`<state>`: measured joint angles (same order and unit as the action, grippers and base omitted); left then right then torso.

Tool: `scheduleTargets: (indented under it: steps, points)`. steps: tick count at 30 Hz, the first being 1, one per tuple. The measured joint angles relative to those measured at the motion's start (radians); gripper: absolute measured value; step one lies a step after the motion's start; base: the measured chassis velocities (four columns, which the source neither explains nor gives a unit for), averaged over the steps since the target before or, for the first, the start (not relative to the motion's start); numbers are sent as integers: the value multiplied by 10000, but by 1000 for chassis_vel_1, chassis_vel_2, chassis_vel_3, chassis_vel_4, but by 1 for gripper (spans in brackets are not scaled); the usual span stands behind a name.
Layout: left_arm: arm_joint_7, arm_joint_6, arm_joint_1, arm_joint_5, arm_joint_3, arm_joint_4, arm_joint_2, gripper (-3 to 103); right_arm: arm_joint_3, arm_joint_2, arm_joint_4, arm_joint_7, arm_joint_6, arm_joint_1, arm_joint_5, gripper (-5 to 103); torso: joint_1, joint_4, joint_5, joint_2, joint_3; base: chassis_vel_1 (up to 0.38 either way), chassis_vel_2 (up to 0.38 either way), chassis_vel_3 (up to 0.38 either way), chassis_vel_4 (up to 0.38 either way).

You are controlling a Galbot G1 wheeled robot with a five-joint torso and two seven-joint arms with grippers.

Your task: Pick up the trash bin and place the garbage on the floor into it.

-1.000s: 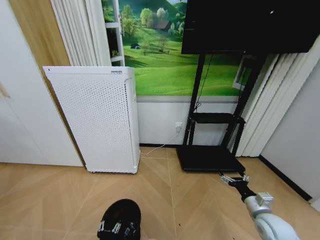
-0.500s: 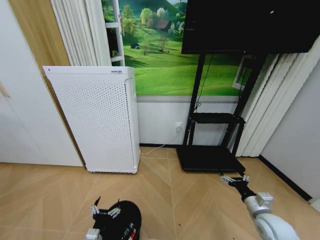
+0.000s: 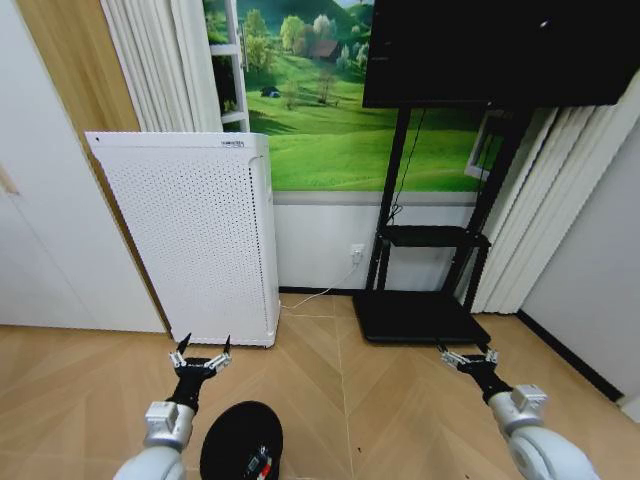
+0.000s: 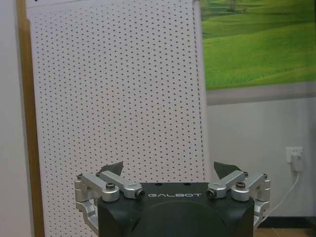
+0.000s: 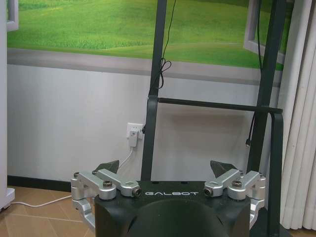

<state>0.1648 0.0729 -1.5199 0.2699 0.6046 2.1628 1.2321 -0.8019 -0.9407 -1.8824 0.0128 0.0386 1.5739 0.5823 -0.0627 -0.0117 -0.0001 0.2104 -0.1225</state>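
The trash bin (image 3: 241, 442), a small black round basket, stands on the wooden floor at the bottom of the head view, close in front of me. My left gripper (image 3: 201, 348) is open, raised above and a little left of the bin, pointing at the white appliance. In the left wrist view that gripper (image 4: 169, 169) has its fingers spread with nothing between them. On the right my right gripper (image 3: 467, 352) is held out open over the floor near the TV stand; in the right wrist view it (image 5: 165, 167) is empty. Some garbage is in view inside the bin.
A tall white perforated appliance (image 3: 195, 245) stands against the wall ahead on the left. A black TV stand (image 3: 425, 300) with a screen (image 3: 495, 50) is ahead on the right, a cable running to a wall socket (image 3: 357, 250). Curtains (image 3: 535, 215) hang at the right.
My left arm has risen from low over the bin up and forward, now pointing at the white appliance, and the bin's top is uncovered. The right arm has held still.
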Motion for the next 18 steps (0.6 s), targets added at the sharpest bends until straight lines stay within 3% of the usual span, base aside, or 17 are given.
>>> scheduleTargets:
  steps: [8,18]
  points:
    - [23,-105,747,723,47,-559,48,100,0,0,0,0,0,0,0,100,0,1,0,0,0,0,0,0,0]
    - [-102,-192,883,758,-58,-745,118,100,0,0,0,0,0,0,0,100,0,1,0,0,0,0,0,0,0]
